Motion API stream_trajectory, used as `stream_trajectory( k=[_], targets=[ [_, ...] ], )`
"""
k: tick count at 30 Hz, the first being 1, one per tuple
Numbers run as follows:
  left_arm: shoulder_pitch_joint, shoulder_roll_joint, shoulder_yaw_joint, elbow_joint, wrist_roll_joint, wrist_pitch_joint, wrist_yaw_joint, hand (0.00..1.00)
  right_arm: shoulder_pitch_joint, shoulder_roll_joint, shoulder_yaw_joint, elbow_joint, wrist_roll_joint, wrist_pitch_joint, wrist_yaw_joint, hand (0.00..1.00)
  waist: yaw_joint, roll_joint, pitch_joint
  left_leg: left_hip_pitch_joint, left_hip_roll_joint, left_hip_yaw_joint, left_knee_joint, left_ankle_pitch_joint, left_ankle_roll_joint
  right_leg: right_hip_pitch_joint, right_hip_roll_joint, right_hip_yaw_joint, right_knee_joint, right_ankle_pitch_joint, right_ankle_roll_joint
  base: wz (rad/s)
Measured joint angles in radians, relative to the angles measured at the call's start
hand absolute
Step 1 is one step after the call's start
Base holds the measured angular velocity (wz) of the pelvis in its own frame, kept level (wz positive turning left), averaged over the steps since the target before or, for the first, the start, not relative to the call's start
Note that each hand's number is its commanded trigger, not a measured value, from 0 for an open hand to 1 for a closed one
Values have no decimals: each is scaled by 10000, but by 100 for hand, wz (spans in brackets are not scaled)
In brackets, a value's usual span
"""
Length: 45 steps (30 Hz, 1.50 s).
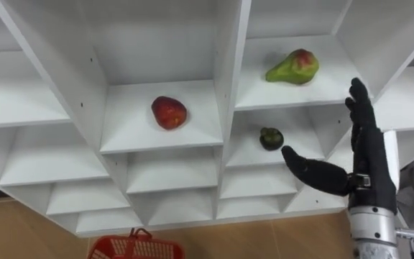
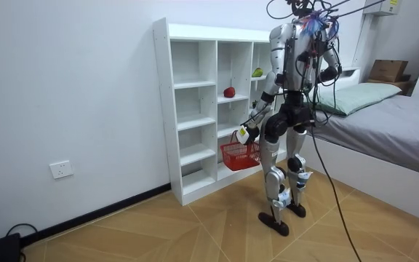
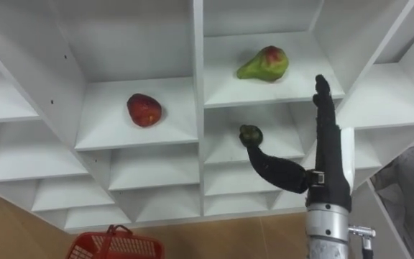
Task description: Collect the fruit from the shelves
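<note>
Black right hand (image 1: pixel 371 160) nr pear (image 1: pixel 293 67); fingers (image 1: pixel 359 102) straight

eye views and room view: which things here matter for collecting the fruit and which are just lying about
For the job:
red apple
pear
small dark fruit
white shelf unit
red basket, at the left hand
right hand, open, raised before the shelves

Just lying about:
bed
pillow
cardboard box
wall socket
</note>
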Motion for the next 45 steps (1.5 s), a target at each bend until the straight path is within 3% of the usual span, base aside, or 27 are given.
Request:
stream_trajectory(
  k=[7, 19, 25, 30, 38, 45],
  targets=[
    [70, 4, -1, -3, -5, -48, 220, 100, -36, -144, 37, -347, -196, -340, -963, 0, 163, 60, -42, 30, -1, -7, 7, 0, 0, 37, -3, -12, -2, 0, 0, 0],
    [106, 55, -181, 84, 0, -57, 361, 100, -212, -545, 292, -347, -249, -341, -1673, 0, 173, -37, -66, 33, 1, -42, 45, 1, -2, 86, -17, -107, -3, 2, -3, 1],
    [76, 215, -179, 202, 22, -50, 366, 100, -934, -561, 296, -346, -255, -341, -1594, 0, 148, -171, -84, 57, 6, -198, 92, 2, -2, 277, -55, -420, -136, 16, -13, 10],
    [42, 226, -177, 276, -11, 5, 440, 100, -1146, -602, 294, -297, -162, -333, -1241, 0, 176, -195, -46, 89, 3, -292, 107, 2, -3, 375, -80, -592, -184, 34, -13, 6],
    [-8, 303, -173, 168, 17, 60, 448, 100, -1509, -1151, 245, 189, 91, -323, -630, 0, 143, -271, -28, -35, -13, -461, 107, 2, -4, 379, -94, -766, -338, 37, -17, 5],
    [85, 336, -128, -100, 205, 83, 340, 100, -1737, -1230, -245, 421, 199, -308, -381, 0, 298, -350, 5, 31, -25, -605, 49, 8, -8, 434, -119, -1013, -361, 37, -16, 5]
  ],
)
